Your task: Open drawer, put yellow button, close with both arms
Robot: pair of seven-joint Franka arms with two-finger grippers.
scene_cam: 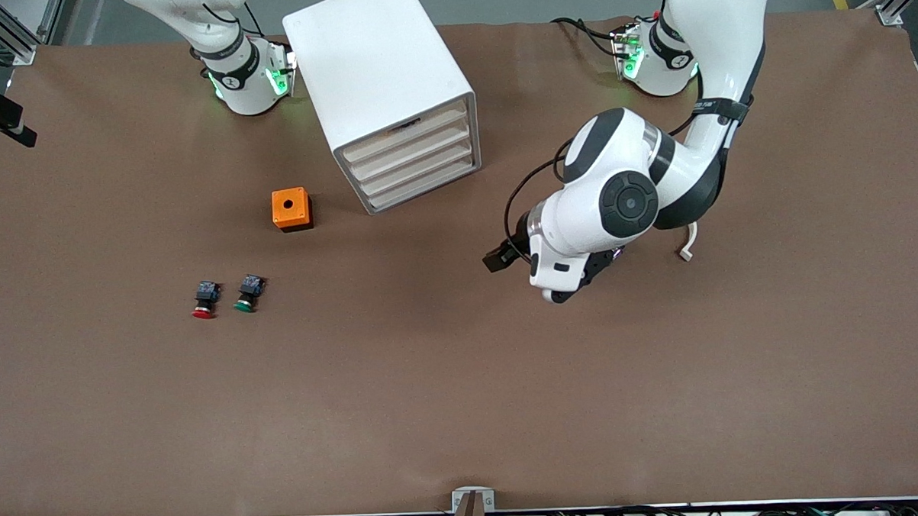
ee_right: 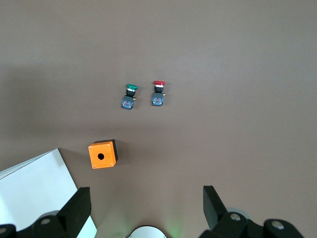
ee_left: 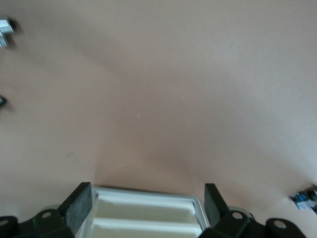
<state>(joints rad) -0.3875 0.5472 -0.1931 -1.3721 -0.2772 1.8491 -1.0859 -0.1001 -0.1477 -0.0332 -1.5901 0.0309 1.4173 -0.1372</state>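
The white cabinet (scene_cam: 376, 70) stands near the robots' bases. Its uppermost drawer (scene_cam: 409, 134) sits pushed in above three others. The yellow button is out of view. My left gripper (ee_left: 146, 191) hangs well above the table in front of the drawers, toward the left arm's end. It is open and empty, and the cabinet's drawer fronts (ee_left: 143, 218) show between its fingers. In the front view the white hand (scene_cam: 557, 268) covers those fingers. My right gripper (ee_right: 146, 194) is open and empty, high up and off to the side of its own base, at the left edge of the front view.
An orange box with a round hole (scene_cam: 291, 209) (ee_right: 102, 154) stands beside the cabinet, nearer the front camera. Nearer still lie a red-capped button (scene_cam: 205, 299) (ee_right: 158, 93) and a green-capped button (scene_cam: 248, 293) (ee_right: 130, 95), side by side.
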